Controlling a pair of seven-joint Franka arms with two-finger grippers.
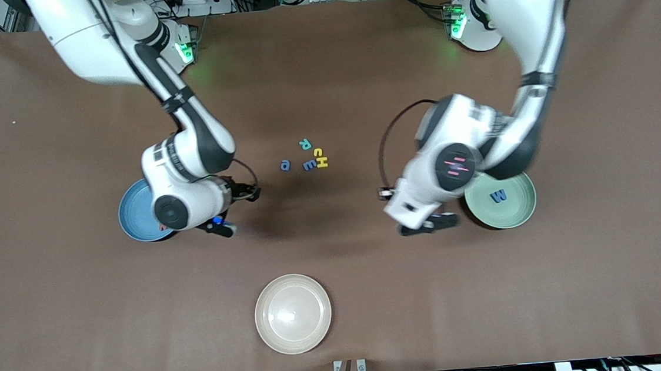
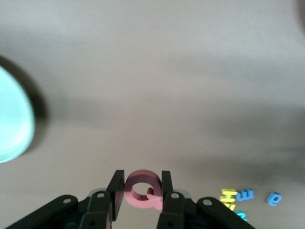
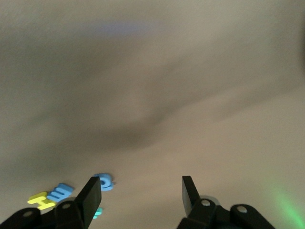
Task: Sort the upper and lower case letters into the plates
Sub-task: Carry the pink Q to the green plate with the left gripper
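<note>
The left gripper (image 2: 143, 193) clamps a red Q (image 2: 142, 190) beside the mint plate (image 1: 515, 209) at its nine o'clock — apparently bound there, joining the W (image 1: 498, 196). The right gripper (image 3: 142, 195), fingers apart, hangs beside the blue plate (image 1: 135, 215) at three o'clock — empty, probably heading for the loose letters (image 1: 307, 156).

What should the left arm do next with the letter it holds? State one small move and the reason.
Probably carry it over the mint green plate and release. The left end effector is shut on a red Q, an upper case letter, and that plate beside it already holds a blue W. The right end effector hangs open and empty.
</note>
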